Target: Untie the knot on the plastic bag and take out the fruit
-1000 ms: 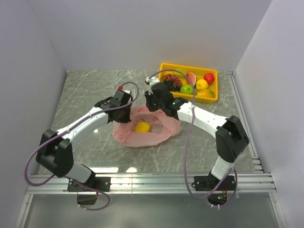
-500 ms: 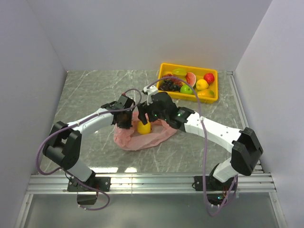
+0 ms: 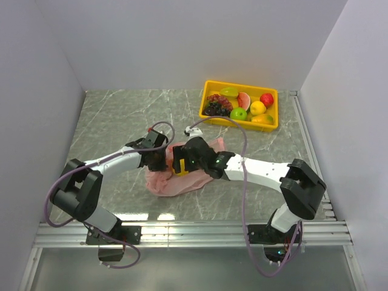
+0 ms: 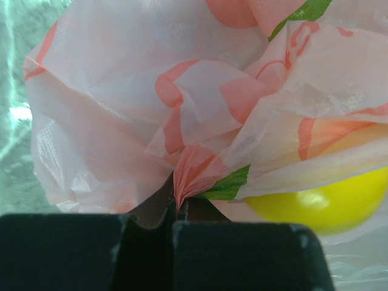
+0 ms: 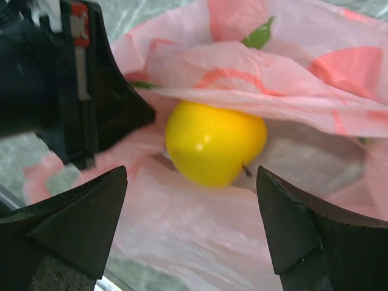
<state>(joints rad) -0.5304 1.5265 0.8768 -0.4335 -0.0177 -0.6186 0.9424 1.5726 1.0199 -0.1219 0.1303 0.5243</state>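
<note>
The pink plastic bag [image 3: 173, 183] lies crumpled in the middle of the table, its mouth gaping. My left gripper [image 3: 161, 159] is shut on a pinched fold of the bag's edge [image 4: 189, 173] and holds it up. Under the raised plastic [image 5: 254, 79] sits a yellow fruit [image 5: 215, 142], which also shows low right in the left wrist view [image 4: 321, 203]. My right gripper [image 5: 191, 209] stands wide open just in front of that fruit, one finger [image 5: 79, 224] on each side, not touching it. From above, the right gripper [image 3: 179, 163] covers most of the fruit. No knot can be made out.
A yellow tray [image 3: 204, 104] at the back right holds a dark grape bunch [image 3: 217, 108], a watermelon slice [image 3: 244, 99] and several small fruits [image 3: 258, 108]. The left gripper's black body [image 5: 79, 91] stands close on the left of my right gripper. White walls enclose the table.
My right gripper has come down and nearer to the bag's mouth and opened wide in front of the yellow fruit. The left gripper has drawn the bag's edge nearer, bunching the bag.
</note>
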